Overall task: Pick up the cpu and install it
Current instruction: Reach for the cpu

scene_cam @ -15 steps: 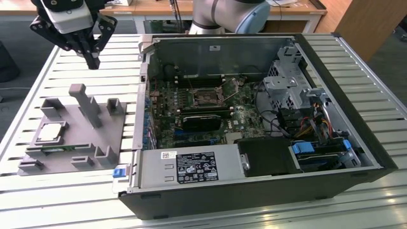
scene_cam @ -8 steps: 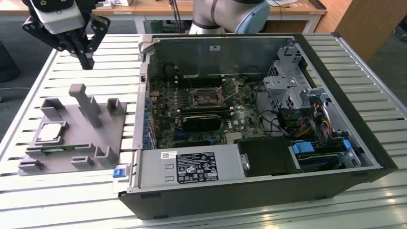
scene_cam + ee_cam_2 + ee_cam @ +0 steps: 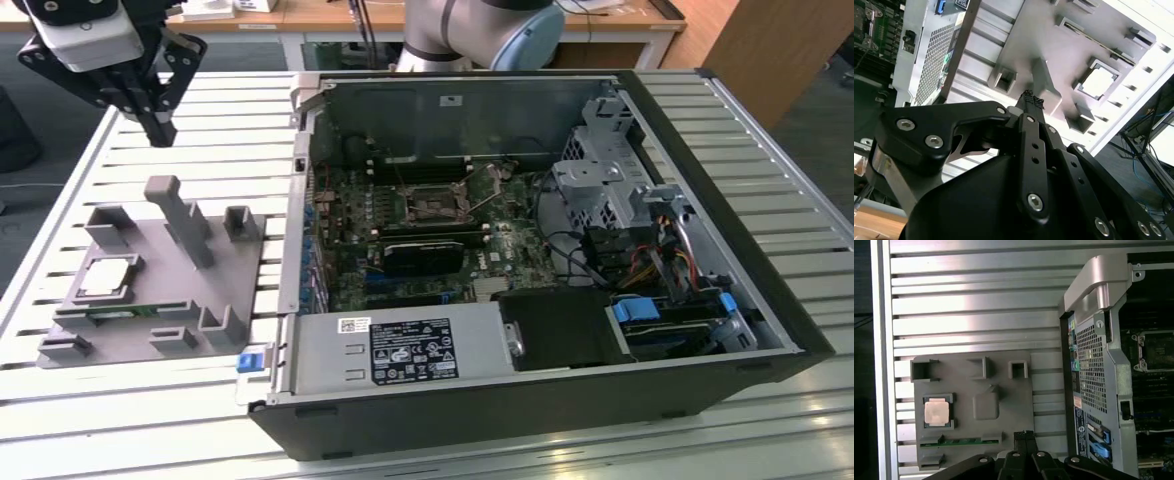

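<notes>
1. The cpu (image 3: 107,277) sat flat in a square pocket of the grey holder (image 3: 214,290), shiny side up. Nothing was touching it. Both wrist views had the cpu (image 3: 936,411) (image 3: 1099,82) in that same pocket.
2. The claw (image 3: 159,128) hung well above the holder, apart from the cpu. In the second wrist view the claw (image 3: 1031,102) had its fingers pinched tight together with nothing between them.
3. A green memory stick (image 3: 961,441) lay in a slot on the holder, just beside the cpu's pocket.
4. A tall post (image 3: 180,215) stood upright near the holder's middle.
5. The holder rested on the slatted counter (image 3: 134,420), and the open computer case (image 3: 534,400) stood just beside the holder.
6. The dark socket (image 3: 434,205) sat on the board inside the case, well apart from the holder.
</notes>
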Available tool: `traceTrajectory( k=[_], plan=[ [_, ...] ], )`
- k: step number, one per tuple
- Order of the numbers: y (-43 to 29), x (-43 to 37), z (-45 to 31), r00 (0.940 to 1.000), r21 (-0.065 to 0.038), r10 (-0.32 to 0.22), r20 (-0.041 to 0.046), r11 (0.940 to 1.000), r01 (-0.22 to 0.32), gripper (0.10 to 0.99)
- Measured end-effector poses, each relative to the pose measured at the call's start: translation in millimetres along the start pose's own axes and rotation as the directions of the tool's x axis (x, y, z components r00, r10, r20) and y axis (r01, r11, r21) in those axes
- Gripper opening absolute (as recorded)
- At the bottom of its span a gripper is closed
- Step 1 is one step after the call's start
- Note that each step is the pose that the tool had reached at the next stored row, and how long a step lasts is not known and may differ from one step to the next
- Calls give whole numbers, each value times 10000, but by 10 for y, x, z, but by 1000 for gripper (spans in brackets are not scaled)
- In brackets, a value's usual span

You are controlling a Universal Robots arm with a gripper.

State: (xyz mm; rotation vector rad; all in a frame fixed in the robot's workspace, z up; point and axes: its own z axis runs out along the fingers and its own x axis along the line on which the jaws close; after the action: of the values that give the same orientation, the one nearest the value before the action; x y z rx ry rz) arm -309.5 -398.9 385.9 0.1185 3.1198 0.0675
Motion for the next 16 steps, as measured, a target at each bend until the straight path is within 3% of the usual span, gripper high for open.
traceTrajectory(
  k=[16],
  plan=[
    [-22, 289, -4, 10000, 1, 1, -1, 10000, -1, 110]
  ],
)
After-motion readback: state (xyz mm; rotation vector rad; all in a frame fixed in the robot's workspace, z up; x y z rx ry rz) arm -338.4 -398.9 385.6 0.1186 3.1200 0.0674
